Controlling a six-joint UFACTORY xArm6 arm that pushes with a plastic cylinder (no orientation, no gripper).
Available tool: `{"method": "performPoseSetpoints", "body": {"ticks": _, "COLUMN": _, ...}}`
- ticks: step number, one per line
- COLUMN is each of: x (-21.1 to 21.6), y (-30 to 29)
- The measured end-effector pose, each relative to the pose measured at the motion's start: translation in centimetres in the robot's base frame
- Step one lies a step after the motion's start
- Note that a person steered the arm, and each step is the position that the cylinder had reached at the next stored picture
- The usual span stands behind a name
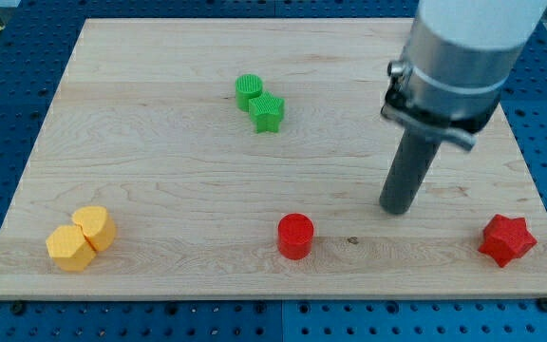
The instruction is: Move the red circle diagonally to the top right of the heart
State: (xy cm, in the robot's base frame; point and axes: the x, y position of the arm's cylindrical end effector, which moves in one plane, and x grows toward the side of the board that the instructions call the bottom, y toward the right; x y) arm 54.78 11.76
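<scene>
**Rod tip standing up and right of the red circle**

The red round plastic circle block (294, 235) sits near the bottom edge of the pale wooden tabletop (160, 142), about midway across. All else is placed from it. My tip (398, 210), the lower end of a straight dark rod serving as end effector, rests on the wood to its right and slightly above, apart from it; it has no jaws and holds nothing. Farther right, near the bottom-right corner, lies a red star-shaped block (507, 239). Well above and slightly left, a green round block (249, 90) touches a green star-like block (267, 113). Far left, two yellow blocks touch: a heart-like one (95, 226) and a hexagonal one (69, 249).
</scene>
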Motion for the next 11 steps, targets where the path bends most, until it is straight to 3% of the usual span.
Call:
{"method": "performPoseSetpoints", "body": {"ticks": 1, "x": 4.6, "y": -2.9}}
{"method": "performPoseSetpoints", "body": {"ticks": 2, "x": 4.6, "y": -3.1}}
{"method": "performPoseSetpoints", "body": {"ticks": 7, "x": 3.0, "y": -18.0}}
{"method": "performPoseSetpoints", "body": {"ticks": 10, "x": -2.8, "y": -24.5}}
{"method": "performPoseSetpoints", "body": {"ticks": 11, "x": -0.4, "y": -23.7}}
